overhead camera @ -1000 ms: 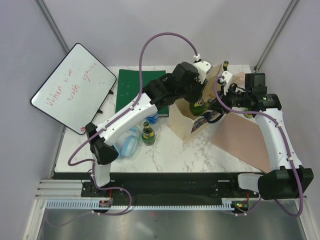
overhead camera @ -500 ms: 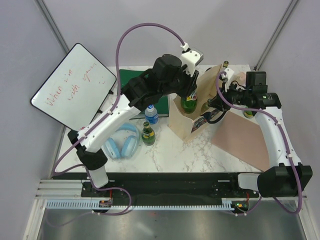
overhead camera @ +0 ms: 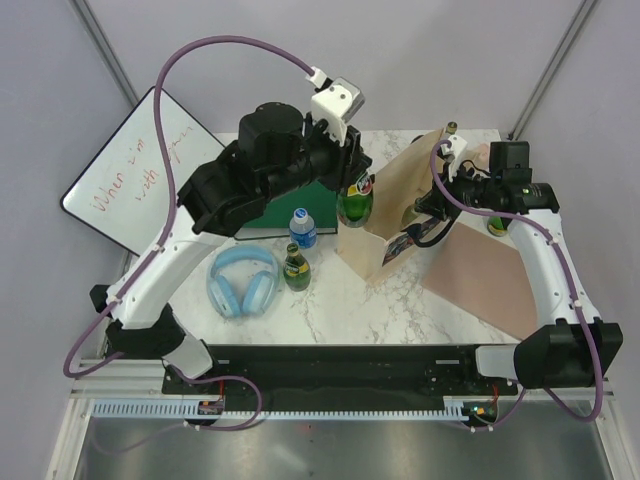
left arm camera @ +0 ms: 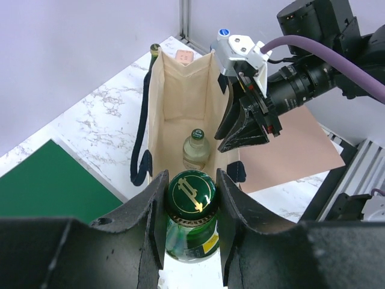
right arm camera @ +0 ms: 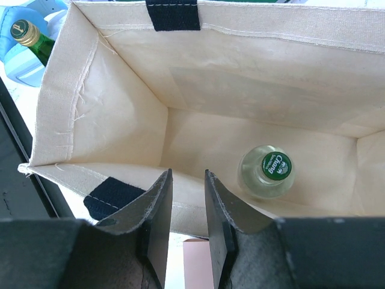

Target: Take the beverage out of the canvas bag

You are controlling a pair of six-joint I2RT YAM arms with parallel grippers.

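Marble table (overhead camera: pixel 330 290), pale walls (overhead camera: pixel 250 60); left pincer (left arm camera: pixel 191 186) clamps green bottle (left arm camera: pixel 190 239); right pincer (right arm camera: pixel 186 180) hovers by canvas bag (right arm camera: pixel 258 78) rim.

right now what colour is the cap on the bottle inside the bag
Green with white lettering; the cap shows best in the right wrist view.
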